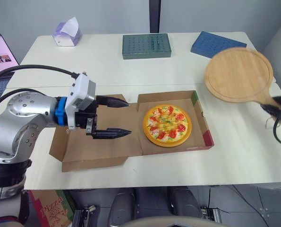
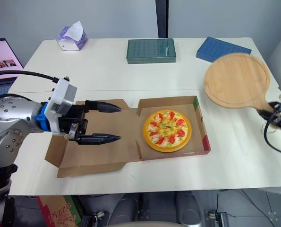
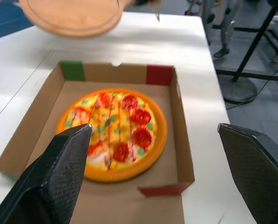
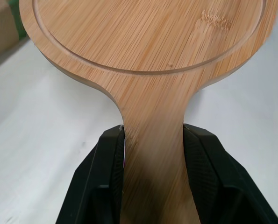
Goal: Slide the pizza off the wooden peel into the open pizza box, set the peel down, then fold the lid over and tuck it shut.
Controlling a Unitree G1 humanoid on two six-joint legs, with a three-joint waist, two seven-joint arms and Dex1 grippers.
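Closest to the head camera, the left gripper (image 1: 129,117) hovers with its two black fingers spread wide and nothing between them. White table (image 1: 107,71) runs beneath both arms. Under the left fingers lies the flat open lid (image 1: 107,149) of the pizza box (image 1: 168,96), and the box's tray half sits just ahead of the fingertips. The right gripper (image 4: 153,134) is clamped on the handle of the wooden peel (image 1: 238,74), whose bare round blade is raised off the table and tilted, reaching out beyond its fingertips. The pizza (image 1: 167,125) rests in the tray, roughly centred, near the left fingertips and well apart from the right gripper. The slide looks done, and setting the peel down comes next. As I judge it, a peel lowered too near the box could knock a wall or block the lid's swing. A lid folded unevenly could catch a side wall or press the topping and fail to tuck. The pizza is round, with an orange rim, pale cheese, red tomato slices, green flecks and red sauce lines
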